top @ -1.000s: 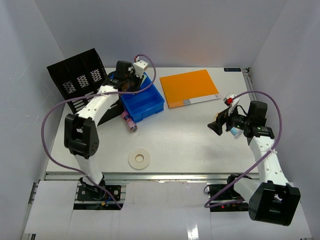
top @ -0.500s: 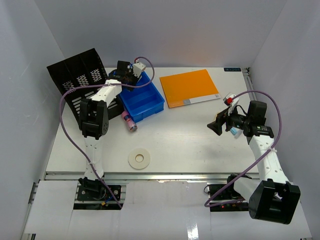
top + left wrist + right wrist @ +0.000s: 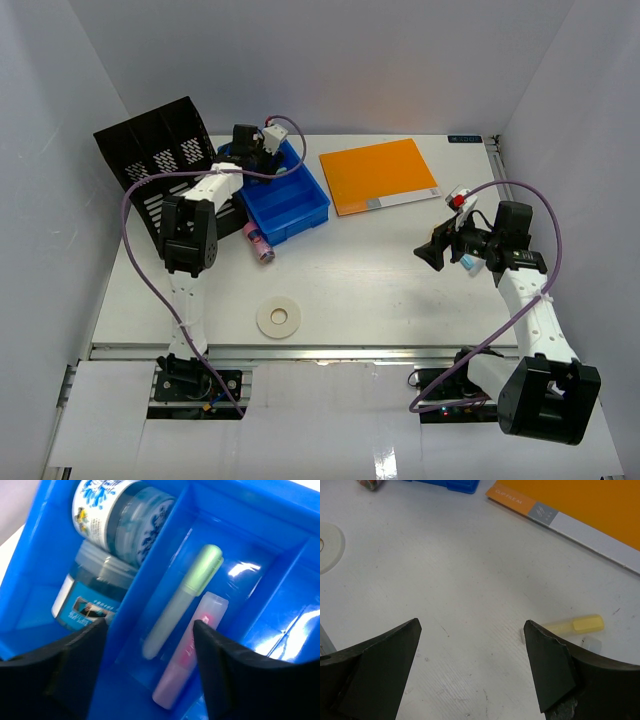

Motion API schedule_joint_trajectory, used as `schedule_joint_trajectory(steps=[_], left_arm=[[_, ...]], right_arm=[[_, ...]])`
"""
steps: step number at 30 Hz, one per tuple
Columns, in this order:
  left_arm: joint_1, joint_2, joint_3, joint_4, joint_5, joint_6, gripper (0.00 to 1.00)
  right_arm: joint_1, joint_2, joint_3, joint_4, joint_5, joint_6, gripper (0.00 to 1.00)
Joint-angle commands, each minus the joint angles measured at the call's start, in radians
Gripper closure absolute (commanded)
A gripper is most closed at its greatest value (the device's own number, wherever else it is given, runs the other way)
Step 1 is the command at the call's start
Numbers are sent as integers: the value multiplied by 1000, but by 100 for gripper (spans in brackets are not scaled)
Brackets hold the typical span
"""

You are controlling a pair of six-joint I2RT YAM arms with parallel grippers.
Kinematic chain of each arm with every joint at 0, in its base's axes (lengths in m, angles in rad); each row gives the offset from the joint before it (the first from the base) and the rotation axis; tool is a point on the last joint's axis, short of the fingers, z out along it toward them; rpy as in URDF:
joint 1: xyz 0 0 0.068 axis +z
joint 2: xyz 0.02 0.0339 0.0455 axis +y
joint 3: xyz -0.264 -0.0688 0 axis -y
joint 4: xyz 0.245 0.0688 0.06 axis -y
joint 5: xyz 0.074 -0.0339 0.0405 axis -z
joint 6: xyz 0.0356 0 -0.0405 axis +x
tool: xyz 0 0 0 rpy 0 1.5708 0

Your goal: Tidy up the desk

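Note:
The white desk (image 3: 380, 290) holds loose items. My left gripper (image 3: 250, 145) hangs open and empty over the back of the blue compartment tray (image 3: 290, 200). In the left wrist view its jaws (image 3: 150, 630) stand wide above a green highlighter (image 3: 185, 600) and a pink highlighter (image 3: 187, 655) lying in one compartment, with two jars (image 3: 125, 515) in the neighbouring one. My right gripper (image 3: 437, 250) is open and empty, well above bare desk (image 3: 470, 580). A yellow highlighter (image 3: 575, 626) lies just beside its right finger.
A black slotted file rack (image 3: 160, 160) stands at the back left. An orange folder (image 3: 380, 175) lies at the back centre. A pink tube (image 3: 260, 244) lies in front of the tray. A white tape roll (image 3: 280, 319) sits near the front rail.

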Motion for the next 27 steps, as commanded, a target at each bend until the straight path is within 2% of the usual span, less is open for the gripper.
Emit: schedule_joint_trajectory(steps=[1,4,9,12,15,17,19,24,27], left_arm=[[-6,-139,-45,10,17,-58,16],[-5,-213,-68,17,16,-110,12],[-7,-389,-188,19,70,-273,7],[-7,-593,-339,68,123,-389,2],[-7,-791,-630,159,233,-562,2],[-5,-959,-775,200,285,-638,2],[-4,-1067,-958,256,342,-707,2],[6,-1286,-1173,273,397,-757,2],[6,-1388,-1214,263,395,-763,2]], right_arm=[[-7,10,0,-2,-1,-5,10],[-11,24,-3,1,15,-2,10],[-17,58,-12,44,130,63,10],[-17,101,-4,76,248,144,9],[-12,139,12,98,344,240,7],[-3,178,27,109,435,310,3],[9,234,47,92,462,329,0],[37,337,107,61,501,343,10],[71,407,158,73,547,371,11]])
